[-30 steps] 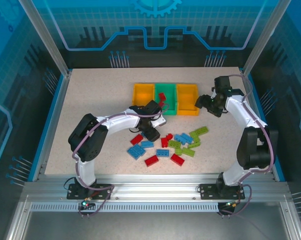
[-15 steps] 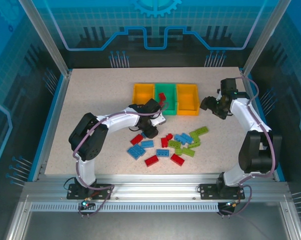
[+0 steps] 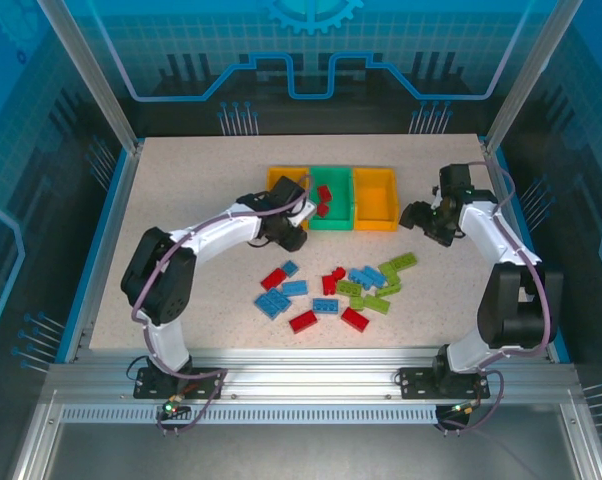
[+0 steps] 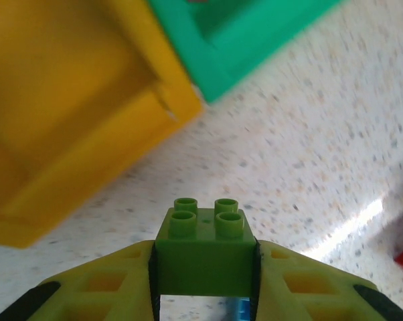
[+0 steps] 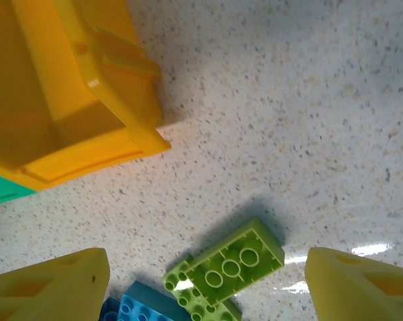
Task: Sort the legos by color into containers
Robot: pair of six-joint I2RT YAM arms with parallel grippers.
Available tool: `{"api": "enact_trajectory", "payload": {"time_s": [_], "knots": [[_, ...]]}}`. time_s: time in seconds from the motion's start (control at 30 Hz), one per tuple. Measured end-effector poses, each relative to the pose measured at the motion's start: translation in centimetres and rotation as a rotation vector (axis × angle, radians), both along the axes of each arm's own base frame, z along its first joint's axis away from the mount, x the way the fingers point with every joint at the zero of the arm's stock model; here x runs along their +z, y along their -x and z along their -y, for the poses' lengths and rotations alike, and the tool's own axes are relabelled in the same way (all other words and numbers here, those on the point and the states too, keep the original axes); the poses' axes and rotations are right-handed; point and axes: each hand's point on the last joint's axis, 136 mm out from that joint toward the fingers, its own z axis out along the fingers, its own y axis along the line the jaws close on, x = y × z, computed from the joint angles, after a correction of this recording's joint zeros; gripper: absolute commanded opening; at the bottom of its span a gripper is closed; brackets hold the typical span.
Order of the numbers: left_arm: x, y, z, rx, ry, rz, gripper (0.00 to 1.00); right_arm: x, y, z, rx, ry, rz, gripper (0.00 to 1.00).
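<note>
The left claw (image 3: 293, 215) hangs at the near edge of the row of bins, over the speckled surface (image 3: 181, 200). In its wrist view the left claw (image 4: 203, 267) is closed on a small lime green brick (image 4: 203, 249), which is pinched on two opposite sides between the yellow fingers (image 4: 88, 289), its four studs pointing out past the fingertips. Just beyond the brick lies the near corner of the left yellow bin (image 4: 67, 100), joined to the green bin (image 4: 248, 33) beside it. The held brick is clear of the surface.

From above, the left yellow bin (image 3: 284, 180), the green bin (image 3: 333, 218) and the right yellow bin (image 3: 374, 195) stand in a row at the middle of the surface. Two red bricks (image 3: 323, 197) lie inside the green bin.

The right claw (image 3: 418, 215) hovers just right of the right yellow bin. Its wrist view shows the right claw (image 5: 205, 267) spread wide with nothing between its fingers (image 5: 51, 287). Below it a long lime brick (image 5: 231, 264) lies flat on the surface, hollow underside up, with a blue brick (image 5: 148, 304) just beside it. The corner of the right yellow bin (image 5: 54, 87) sits at the upper left of that view.

The rest of the legos (image 3: 341, 290) lie loose nearer the arm bases than the bins: red, blue and lime pieces scattered between the two arms, some touching one another.
</note>
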Motion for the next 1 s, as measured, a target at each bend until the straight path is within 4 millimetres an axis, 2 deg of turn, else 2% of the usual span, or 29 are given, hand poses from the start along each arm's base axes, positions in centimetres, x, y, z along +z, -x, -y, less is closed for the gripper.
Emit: {"api": "enact_trajectory", "payload": {"time_s": [0.2, 0.37, 0.4, 0.5, 0.63, 0.7, 0.83, 1.0], "knots": [[3.3, -3.7, -1.7, 0.177, 0.093, 0.065, 0.36, -2.3, 2.5, -0.2, -0.030, -0.021, -0.081, 0.78], [4.9, -6.8, -1.7, 0.277, 0.149, 0.085, 0.34, -3.2, 3.4, -0.7, -0.055, -0.048, -0.118, 0.78], [4.9, -7.4, -1.7, 0.297, 0.159, 0.081, 0.35, -3.2, 3.4, -0.8, -0.056, -0.052, -0.118, 0.78], [3.8, -8.4, -1.9, 0.350, 0.163, 0.046, 0.49, -3.6, 3.3, -1.3, -0.054, -0.059, -0.128, 0.78], [2.1, -8.6, -2.2, 0.411, 0.155, -0.014, 0.51, -4.8, 3.5, -1.9, -0.046, -0.060, -0.169, 0.78], [1.4, -8.3, -2.3, 0.433, 0.151, -0.038, 0.59, -5.3, 3.6, -2.1, -0.046, -0.059, -0.187, 0.78], [1.3, -8.1, -2.4, 0.471, 0.164, -0.057, 0.69, -5.8, 3.8, -2.2, -0.053, -0.061, -0.207, 0.77], [1.3, -8.0, -1.9, 0.482, 0.208, -0.067, 0.72, -7.0, 3.9, -2.5, -0.051, -0.059, -0.249, 0.76]]}}
